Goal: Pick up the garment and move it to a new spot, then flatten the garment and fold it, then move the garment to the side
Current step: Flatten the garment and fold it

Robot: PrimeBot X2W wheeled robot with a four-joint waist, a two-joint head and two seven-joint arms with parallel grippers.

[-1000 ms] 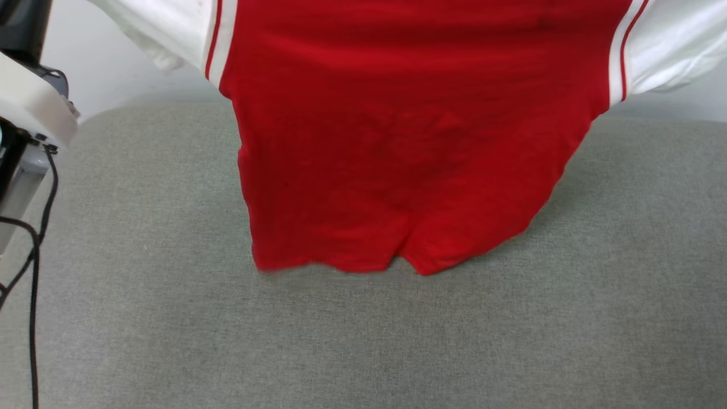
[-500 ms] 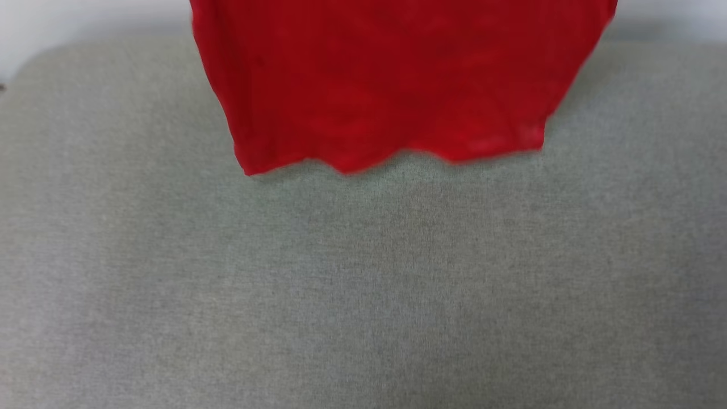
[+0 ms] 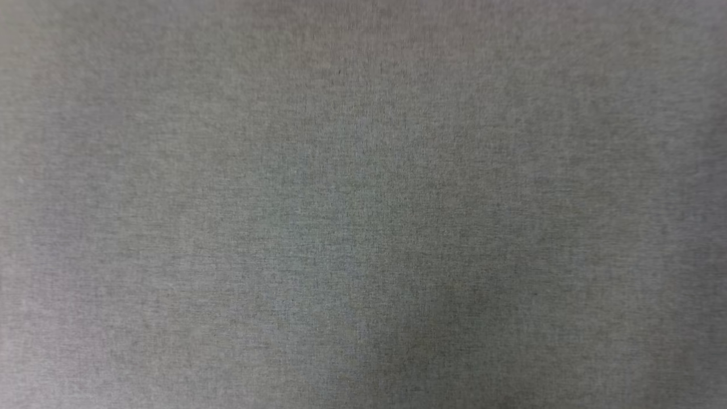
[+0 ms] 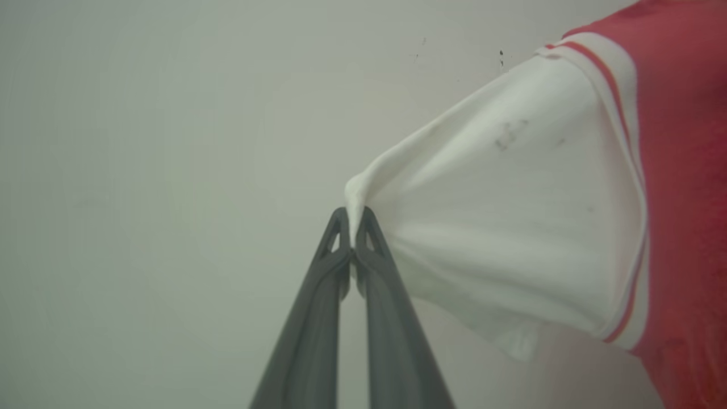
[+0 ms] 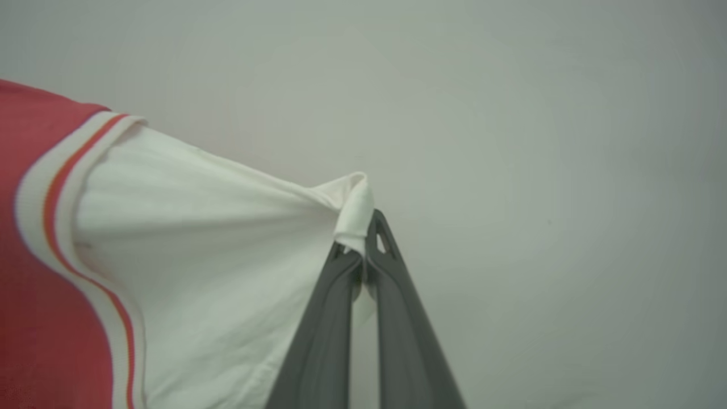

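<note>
There is one garment, a red shirt with two white short sleeves, and it hangs in the air between the two pincers. It does not lie on the worktop, which the head view shows from above as a plain grey cloth surface.

In the left wrist view, the left pincer has its two dark fingers pressed together, and they pinch the tip of one white sleeve. From the fingertips the sleeve spreads out toward 3 o'clock and is pulled tight. It ends at a white band with one thin red stripe, and after the band the red body begins at the edge of the view. A few small dark marks are on the sleeve, toward 1 o'clock from the fingertips.

In the right wrist view, the right pincer is closed in the same way. Its two fingers grip a small folded corner of the other sleeve. This sleeve stretches toward 9 o'clock, up to the same striped band and the red cloth.

Behind both pincers there is a pale, bare wall.
</note>
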